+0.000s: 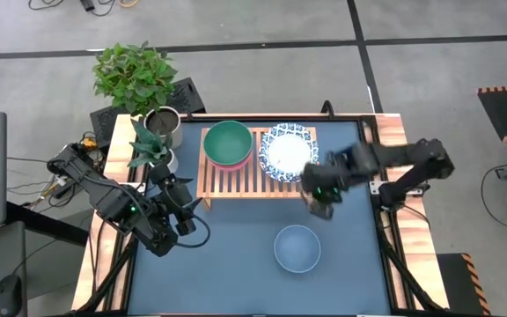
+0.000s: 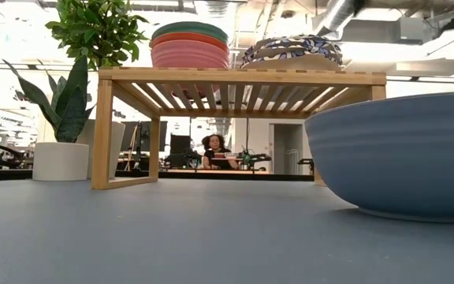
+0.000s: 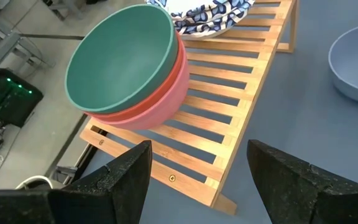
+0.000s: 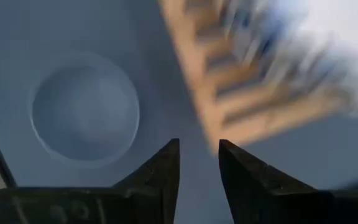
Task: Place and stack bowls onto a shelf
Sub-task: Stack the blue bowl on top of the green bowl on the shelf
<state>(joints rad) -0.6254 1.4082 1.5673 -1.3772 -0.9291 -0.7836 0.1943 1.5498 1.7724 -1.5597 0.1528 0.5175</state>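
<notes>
The light-wood shelf [image 1: 236, 183] stands at the table's far middle. On its left half a green bowl [image 1: 228, 142] is nested in a pink-red bowl [image 3: 160, 99]. On its right half sit stacked white bowls with blue patterned rims [image 1: 289, 151]. A plain blue bowl [image 1: 297, 247] rests on its base on the dark blue tabletop, near the front. My left gripper [image 1: 187, 204] is open and empty, near the shelf's left front corner. My right gripper [image 1: 322, 208] hovers by the shelf's right front corner, narrowly open and empty; its wrist view shows the blue bowl [image 4: 84, 115] below.
A leafy plant in a metal pot [image 1: 161, 123] and a spiky plant in a white pot [image 1: 152, 151] stand left of the shelf. The tabletop [image 1: 227, 264] lies bare but for the blue bowl between the shelf and the near edge. A person [image 2: 213, 150] sits far behind the table.
</notes>
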